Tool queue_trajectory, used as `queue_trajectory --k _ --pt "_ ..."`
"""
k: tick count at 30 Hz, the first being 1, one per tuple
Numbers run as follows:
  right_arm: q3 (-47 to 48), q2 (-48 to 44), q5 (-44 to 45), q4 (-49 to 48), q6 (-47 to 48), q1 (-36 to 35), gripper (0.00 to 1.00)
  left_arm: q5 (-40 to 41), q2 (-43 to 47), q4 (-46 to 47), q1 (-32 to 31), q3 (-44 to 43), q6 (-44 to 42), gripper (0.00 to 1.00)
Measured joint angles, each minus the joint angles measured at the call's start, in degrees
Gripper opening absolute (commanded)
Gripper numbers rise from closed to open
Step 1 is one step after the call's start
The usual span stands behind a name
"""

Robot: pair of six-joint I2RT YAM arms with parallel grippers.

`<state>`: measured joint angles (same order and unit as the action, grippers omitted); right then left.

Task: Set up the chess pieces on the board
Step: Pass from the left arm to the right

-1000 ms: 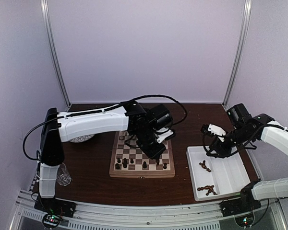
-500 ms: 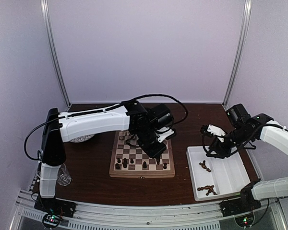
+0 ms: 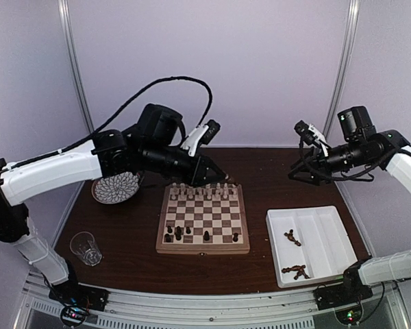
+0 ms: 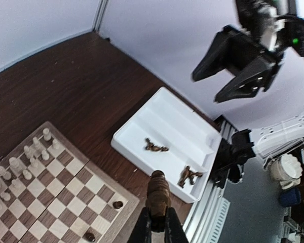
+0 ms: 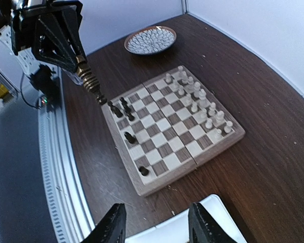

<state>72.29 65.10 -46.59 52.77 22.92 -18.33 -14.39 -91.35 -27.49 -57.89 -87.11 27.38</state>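
Left pincer: we see it pinching a dark brown wooden chessman.
Right pincer: spread, at two o'clock of the checkered wooden board.

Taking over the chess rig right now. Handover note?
Left gripper: shut on one dark piece, raised above the table.
Right gripper: open, empty, raised beyond the white tray.
Done: white pieces stand along the far side of the board; a few dark ones stand on the near side.
Left: place the held piece, then the loose dark pieces lying in the tray.
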Motion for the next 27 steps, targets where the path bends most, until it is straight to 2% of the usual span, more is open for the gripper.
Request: queue_trajectory --k 5,11,14,20,27 --pt "0.15 4.85 -9.53 -4.35 -7.89 0.17 0.48 -3.54 6.99 17.79 0.02 11.39 4.5 0.0" --pt "0.13 7.89 -18.47 -11.19 -18.08 -0.31 0.53 -6.34 7.67 30.29 0.04 18.53 9.46 0.0" --pt "0.28 7.96 -20.83 -14.95 -22.58 -1.7 0.53 -7.3 7.67 34.86 0.04 20.06 11.54 0.0" --pt "0.66 9.75 -22.6 -16.92 -25.53 -5.64 0.54 -8.72 7.45 42.8 0.04 20.76 14.56 0.0" --pt "0.63 10.23 -24.59 -19.78 -28.22 -7.87 0.53 -10.08 6.62 45.75 0.04 20.9 16.04 0.0"
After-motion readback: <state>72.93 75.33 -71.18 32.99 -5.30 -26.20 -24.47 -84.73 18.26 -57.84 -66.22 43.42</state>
